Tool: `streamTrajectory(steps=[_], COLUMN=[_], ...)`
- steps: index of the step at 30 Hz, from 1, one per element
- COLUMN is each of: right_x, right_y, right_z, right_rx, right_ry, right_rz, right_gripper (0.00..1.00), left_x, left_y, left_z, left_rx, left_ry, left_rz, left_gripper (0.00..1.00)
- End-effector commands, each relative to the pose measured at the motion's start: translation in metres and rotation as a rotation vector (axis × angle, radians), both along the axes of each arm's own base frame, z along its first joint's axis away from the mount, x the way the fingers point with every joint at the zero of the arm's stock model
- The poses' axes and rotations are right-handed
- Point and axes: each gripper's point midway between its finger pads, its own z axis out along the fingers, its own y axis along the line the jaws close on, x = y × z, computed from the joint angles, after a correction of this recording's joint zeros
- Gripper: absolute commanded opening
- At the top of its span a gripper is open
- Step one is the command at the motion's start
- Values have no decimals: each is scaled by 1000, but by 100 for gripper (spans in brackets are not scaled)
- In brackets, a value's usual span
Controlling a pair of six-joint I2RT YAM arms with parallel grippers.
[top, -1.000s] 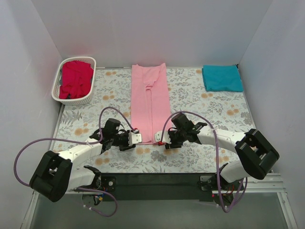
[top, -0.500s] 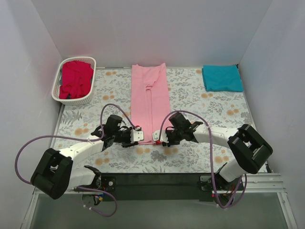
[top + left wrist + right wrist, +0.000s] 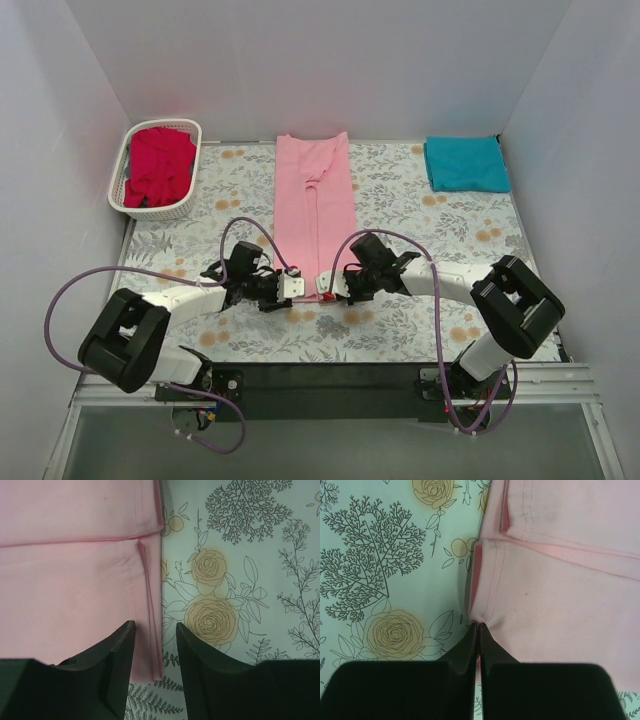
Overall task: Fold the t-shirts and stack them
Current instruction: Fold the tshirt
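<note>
The light pink t-shirt (image 3: pixel 315 200) lies as a long narrow strip down the middle of the table, folded lengthwise. At its near end my right gripper (image 3: pixel 326 287) is shut on the near right corner of the pink cloth (image 3: pixel 570 605); the hem puckers at the tips (image 3: pixel 479 626). My left gripper (image 3: pixel 291 287) is open at the near left corner, one finger over the pink cloth (image 3: pixel 75 555) and one over the tablecloth, with the folded edge between them (image 3: pixel 155 630). The teal t-shirt (image 3: pixel 465 163) lies folded at the back right. The red t-shirt (image 3: pixel 158 165) is bundled in the basket.
A white lattice basket (image 3: pixel 150 211) stands at the back left, against the left wall. A flowered cloth (image 3: pixel 420 210) covers the table. White walls close in the back and both sides. Purple cables loop from both arms over the near part of the table.
My right gripper has shut on the pink shirt's near corner. Both grippers have moved inward to the near end of the strip. The left jaws stay open.
</note>
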Motion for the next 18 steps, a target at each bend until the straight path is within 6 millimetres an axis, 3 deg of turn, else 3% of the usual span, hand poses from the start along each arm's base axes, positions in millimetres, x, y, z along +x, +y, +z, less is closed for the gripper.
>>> streamTrajectory(steps=[1,6,10,14,18], right_x=[-14,-12,-8,-2,3], right_y=[-29,-29,-25,-21,-18], right_z=[-34,-34,-28,-16,0], right_rx=[-156,-167,-152,-135,-106], right_ry=[59,61,70,68,57], right_rz=[-16,-22,-39,-55,-75], right_gripper=[1,1,1,1,1], left_x=[8,8,8,12,13], left_y=[-1,6,11,10,3], left_z=[-2,-14,-19,-15,4], left_rx=[19,60,96,105,51], left_ry=[-39,-35,-29,-16,-29], left_rz=[-11,-10,1,23,21], left_gripper=[37,29,9,0,0])
